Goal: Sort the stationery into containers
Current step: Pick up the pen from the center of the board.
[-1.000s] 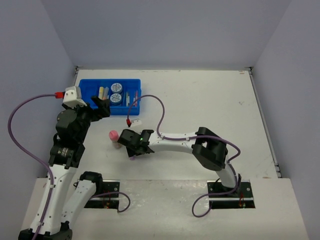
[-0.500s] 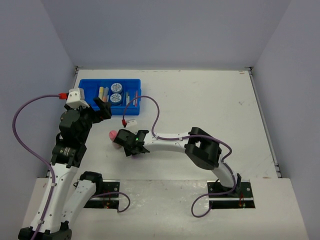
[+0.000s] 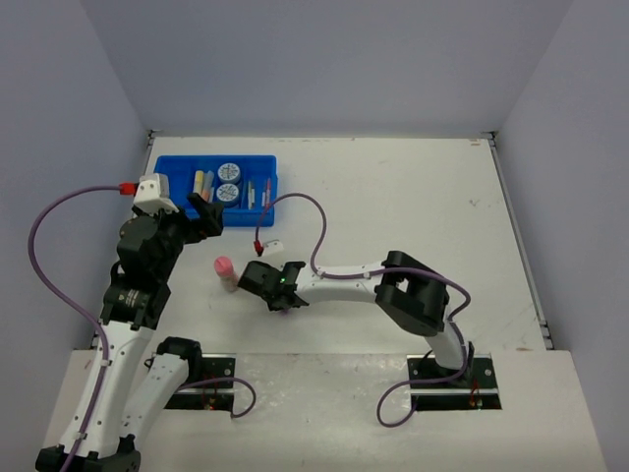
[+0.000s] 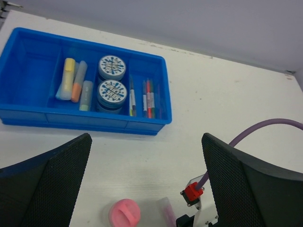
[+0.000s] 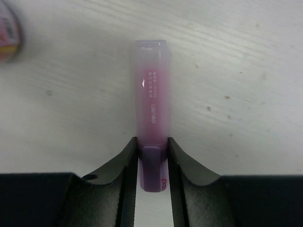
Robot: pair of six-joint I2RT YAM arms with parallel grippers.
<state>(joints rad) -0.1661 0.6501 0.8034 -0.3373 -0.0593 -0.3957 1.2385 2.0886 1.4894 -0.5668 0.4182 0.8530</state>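
A purple marker stick [image 5: 151, 104] lies flat on the white table, and my right gripper [image 5: 152, 142] is shut on its dark lower end, both fingers touching its sides. In the top view that gripper [image 3: 259, 280] sits just right of the small pink-capped bottle [image 3: 225, 268], which stands upright and apart from it. The bottle's cap [image 4: 124, 213] and the marker's pale end [image 4: 166, 210] show low in the left wrist view. My left gripper [image 4: 147, 138] hangs wide open and empty above the table, near the blue tray [image 4: 85, 121]. The tray holds marker sticks [image 4: 72, 83], two round tubs [image 4: 111, 90] and pens [image 4: 147, 97].
The tray [image 3: 167, 169] sits in the table's far-left corner near the walls. A purple cable with a red connector [image 4: 191, 194] loops up from my right wrist near the tray's right end. Bare white table [image 3: 413, 197] stretches to the right.
My right gripper's jaws have closed onto the purple marker after a small shift toward the bottle and back. The left arm has barely moved and stays open.
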